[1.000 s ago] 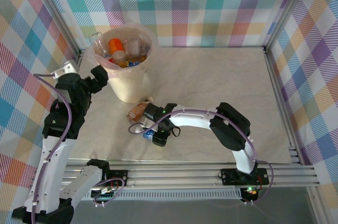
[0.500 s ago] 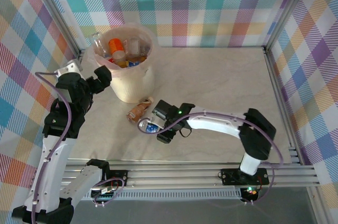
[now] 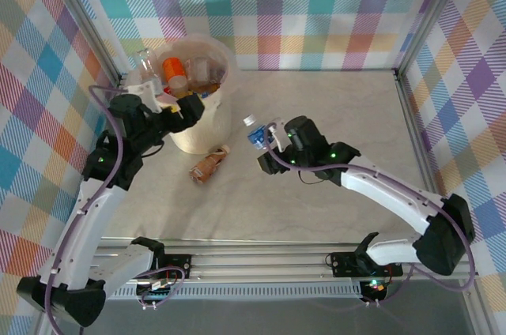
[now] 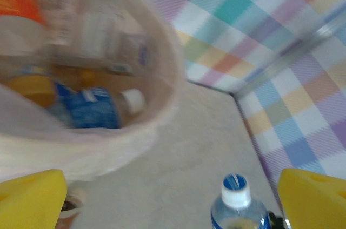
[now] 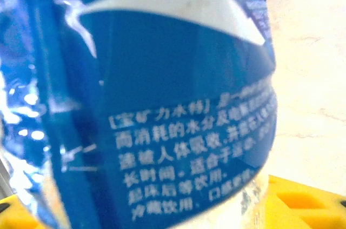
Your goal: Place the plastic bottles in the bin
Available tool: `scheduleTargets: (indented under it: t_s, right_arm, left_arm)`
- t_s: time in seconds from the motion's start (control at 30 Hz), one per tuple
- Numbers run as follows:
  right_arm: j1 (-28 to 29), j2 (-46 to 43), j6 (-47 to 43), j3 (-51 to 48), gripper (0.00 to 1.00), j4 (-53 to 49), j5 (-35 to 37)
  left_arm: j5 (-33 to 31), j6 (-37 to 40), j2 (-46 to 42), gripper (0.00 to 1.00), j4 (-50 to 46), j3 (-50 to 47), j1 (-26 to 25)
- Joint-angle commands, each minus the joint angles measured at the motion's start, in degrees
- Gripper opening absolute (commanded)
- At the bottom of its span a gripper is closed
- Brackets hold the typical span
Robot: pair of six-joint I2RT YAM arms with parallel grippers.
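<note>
- Crushed brown bottle (image 3: 207, 166) lies on the table (image 3: 332, 114) near the bin (image 3: 198, 136).
- Your right gripper (image 3: 265, 144) clamps the blue-labelled bottle (image 3: 254, 134), which was on the table a second ago and is now aloft right of the bin. The right wrist view makes its label print legible.
- Your left gripper (image 3: 190, 110), spread wide, has swung in by the bin's rim. Its camera looks onto the binned bottles (image 4: 86, 107).

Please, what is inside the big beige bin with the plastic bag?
The bin holds several plastic bottles: an orange-labelled bottle, a blue-labelled bottle with a white cap, and clear ones. The top layer covers what lies lower, so the bottom and the full count cannot be seen.
</note>
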Motion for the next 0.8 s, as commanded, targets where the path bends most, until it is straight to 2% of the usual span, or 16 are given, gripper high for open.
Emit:
scheduleTargets:
  t_s: [0.0,0.17,0.37,0.5,0.77]
  right_arm:
    - [-0.8,-3.3,4.5,-1.9,0.59,7.0,-3.2]
    - [-1.1,-5.9,5.8,-2.9,0.59,10.4,-3.5]
    - [-1.3,-7.3,6.3,-2.8,0.59,12.9,-3.4]
    - [-1.2,-8.0,6.7,-2.8,0.59,14.6,-3.4]
    - [-1.3,-8.1,7.4,-1.9,0.61,16.1,-3.4]
  left_arm:
    - [5.1,-1.5,3.0,0.98,5.8,1.2,-4.7]
    - [10.8,-2.1,10.8,0.94,11.4,4.1,-11.8]
    - [11.7,0.1,17.8,0.94,10.3,8.8,-18.3]
    - [12.5,0.1,20.4,0.92,10.1,10.1,-19.9]
    - [12.8,-0.6,21.9,0.79,10.0,10.4,-20.7]
